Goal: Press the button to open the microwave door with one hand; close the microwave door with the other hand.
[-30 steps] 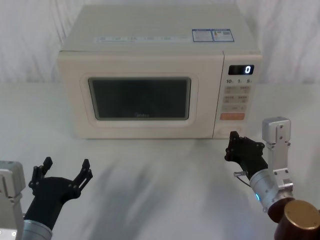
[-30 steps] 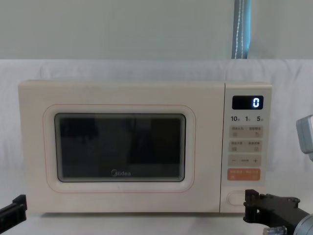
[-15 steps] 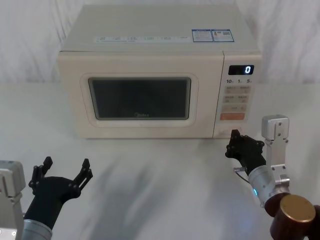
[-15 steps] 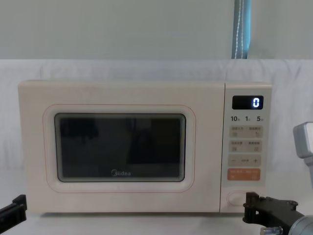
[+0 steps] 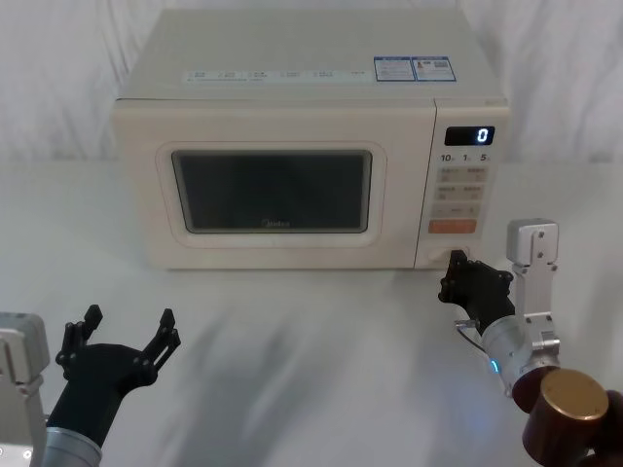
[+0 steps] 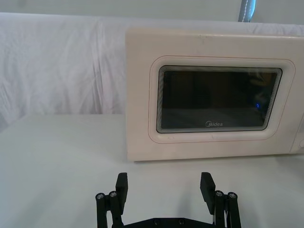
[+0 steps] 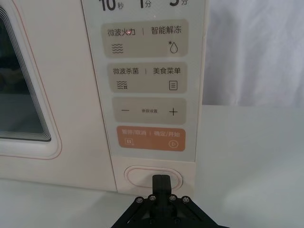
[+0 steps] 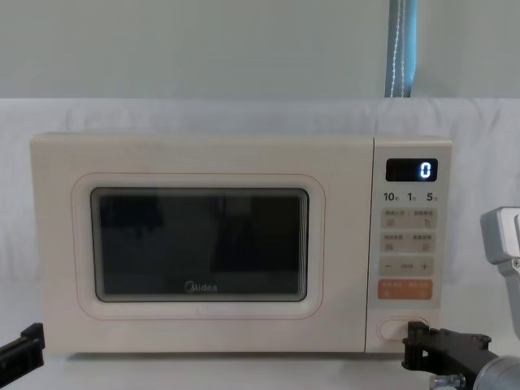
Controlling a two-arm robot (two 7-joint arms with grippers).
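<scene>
The cream microwave's door is closed; its dark window and Midea logo face me. At the foot of the keypad panel sits the wide pill-shaped button. My right gripper is shut, its joined fingertips right at the button's middle; I cannot tell whether they touch it. My left gripper hovers open over the table's front left, well short of the door, with nothing between its fingers.
The microwave stands on a white cloth-covered table with a white cloth backdrop. Above the button are an orange key, cream keys and a display reading 0. Open table lies between the two grippers.
My right gripper has crept forward and slightly down, from just short of the panel to the button. The door stays closed and the left arm has not moved.
</scene>
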